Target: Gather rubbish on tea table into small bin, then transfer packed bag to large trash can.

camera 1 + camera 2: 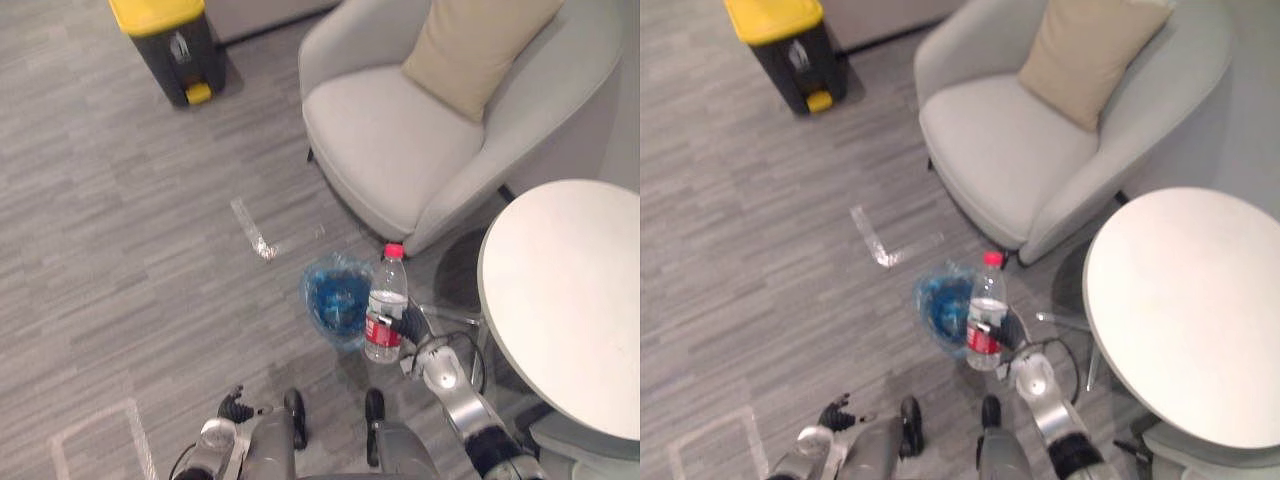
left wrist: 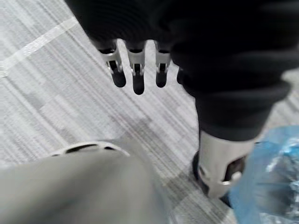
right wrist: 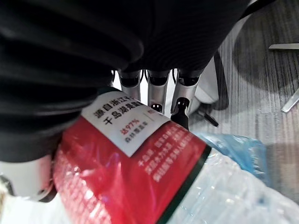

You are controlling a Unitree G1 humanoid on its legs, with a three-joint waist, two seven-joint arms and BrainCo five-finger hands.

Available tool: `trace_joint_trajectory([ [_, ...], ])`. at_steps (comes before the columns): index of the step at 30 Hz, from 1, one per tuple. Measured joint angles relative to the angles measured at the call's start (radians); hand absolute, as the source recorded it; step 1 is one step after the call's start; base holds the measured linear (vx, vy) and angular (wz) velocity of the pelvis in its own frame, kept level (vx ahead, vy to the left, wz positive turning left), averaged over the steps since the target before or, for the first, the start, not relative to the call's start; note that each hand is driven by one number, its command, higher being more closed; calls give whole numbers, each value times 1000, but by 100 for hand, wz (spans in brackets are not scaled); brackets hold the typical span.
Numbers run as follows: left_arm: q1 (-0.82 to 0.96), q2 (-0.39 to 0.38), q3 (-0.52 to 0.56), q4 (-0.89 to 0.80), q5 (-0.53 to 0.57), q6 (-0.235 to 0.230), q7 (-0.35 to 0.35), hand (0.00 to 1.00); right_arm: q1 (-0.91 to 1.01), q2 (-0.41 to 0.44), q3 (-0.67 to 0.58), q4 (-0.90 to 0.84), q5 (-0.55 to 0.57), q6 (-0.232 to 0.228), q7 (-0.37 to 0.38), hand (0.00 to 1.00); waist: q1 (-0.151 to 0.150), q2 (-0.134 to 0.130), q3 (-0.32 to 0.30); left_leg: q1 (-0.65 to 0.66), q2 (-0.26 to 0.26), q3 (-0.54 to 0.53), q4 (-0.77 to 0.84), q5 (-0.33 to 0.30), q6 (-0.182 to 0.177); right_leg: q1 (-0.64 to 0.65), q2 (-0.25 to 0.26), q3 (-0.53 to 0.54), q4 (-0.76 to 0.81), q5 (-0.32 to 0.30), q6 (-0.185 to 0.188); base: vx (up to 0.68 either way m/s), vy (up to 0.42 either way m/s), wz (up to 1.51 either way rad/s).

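Observation:
A clear plastic water bottle (image 1: 386, 310) with a red cap and red label stands upright in my right hand (image 1: 415, 330), whose fingers (image 3: 156, 88) curl round its labelled middle (image 3: 140, 177). The bottle hangs just right of a small bin lined with a blue bag (image 1: 335, 298), well above the rim. My left hand (image 1: 235, 408) hangs low by my body with relaxed fingers (image 2: 135, 70) holding nothing; the blue bag (image 2: 266, 186) shows past it.
A large dark trash can with a yellow lid (image 1: 165, 40) stands far off at the upper left. A grey armchair (image 1: 400, 140) with a beige cushion (image 1: 480, 40) is behind the bin. The round white table (image 1: 570, 300) is at right. Tape marks (image 1: 250, 230) lie on the floor.

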Motion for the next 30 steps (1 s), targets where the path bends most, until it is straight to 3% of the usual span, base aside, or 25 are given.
trace_joint_trajectory([
  [11,-222,-21,22,-112,-104,-21,46,0,-376,-61,41,32,0,29,-97,100,47,12,119,-372,25,-36,157,28,24,-385,-2,-35,231,-10,-23,-136,-3,7],
  [17,-274,-44,60,-204,-139,-30,63,0,-476,-77,39,22,0,38,-152,100,52,12,131,-583,28,-61,237,32,20,-611,-25,-72,405,-60,-46,-144,-44,23],
  [26,-284,-56,63,-290,-183,-42,83,0,-606,-76,-22,153,5,58,-208,100,69,11,131,-758,32,-78,309,51,13,-792,-41,-91,529,-83,-66,-33,-25,10],
  [27,-284,-57,61,-294,-183,-44,85,0,-617,-76,-34,171,9,60,-212,0,72,11,131,-763,32,-78,309,54,12,-798,-42,-92,531,-83,-67,0,-10,7],
  [30,-284,-60,57,-301,-184,-47,97,0,-644,-78,-59,192,20,65,-224,0,74,11,131,-774,32,-77,307,58,10,-810,-50,-100,541,-88,-73,-2,-7,9],
])
